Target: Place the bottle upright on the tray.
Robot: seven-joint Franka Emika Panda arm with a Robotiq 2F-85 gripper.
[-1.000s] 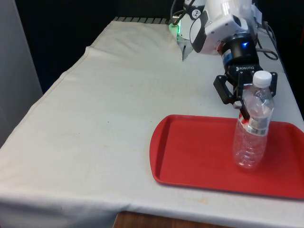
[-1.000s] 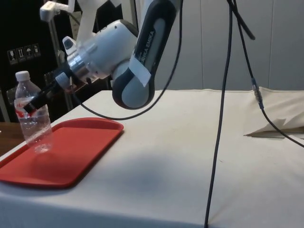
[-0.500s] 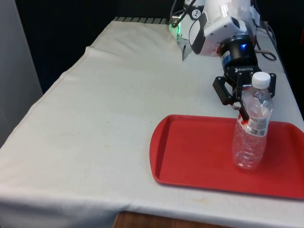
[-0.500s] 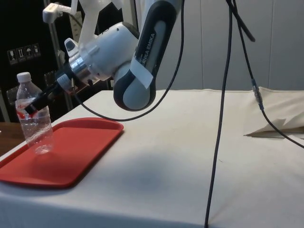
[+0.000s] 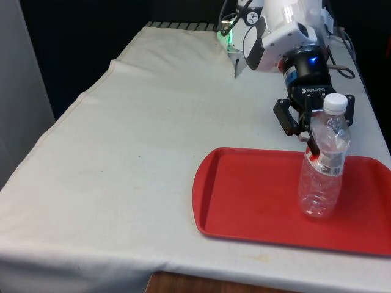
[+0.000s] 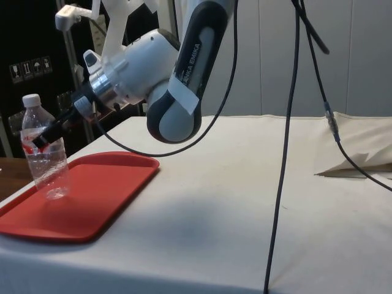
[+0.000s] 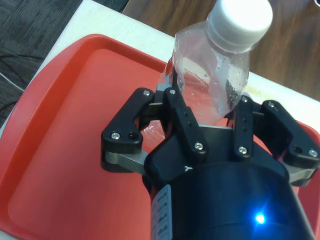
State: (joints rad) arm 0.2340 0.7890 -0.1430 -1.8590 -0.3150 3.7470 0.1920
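1. Standing upright on the red tray [image 5: 244, 201], the clear plastic water bottle [image 5: 322, 177] has its base on the tray's floor, towards the front view's right and nearer the tray's near rim than its far one.
2. The bottle carries a white screw cap [image 5: 335, 102] and a label band with red and white on it around its upper body; in the side view the bottle [image 6: 44, 159] looks empty and see-through.
3. The black gripper [image 5: 316, 131] reaches down at a slant from the far side and meets the bottle at its label.
4. In the wrist view the gripper [image 7: 205, 120] has a finger on either side of the bottle [image 7: 212, 75], and both lie against the clear plastic, so it is pinching the bottle's upper body.
5. The white cap [image 7: 240, 20] rises clear above the fingers [image 7: 182, 117], and the red tray [image 7: 75, 140] spreads beneath them.
6. The tray sits on the white tablecloth [image 5: 134, 152] at the near end of the table, towards the front view's right, with its near rim close to the table's near edge.
7. In the side view the white arm [image 6: 165, 79] leans out over the tray [image 6: 92, 196], with black cables [image 6: 288, 122] hanging beside it across the cloth.
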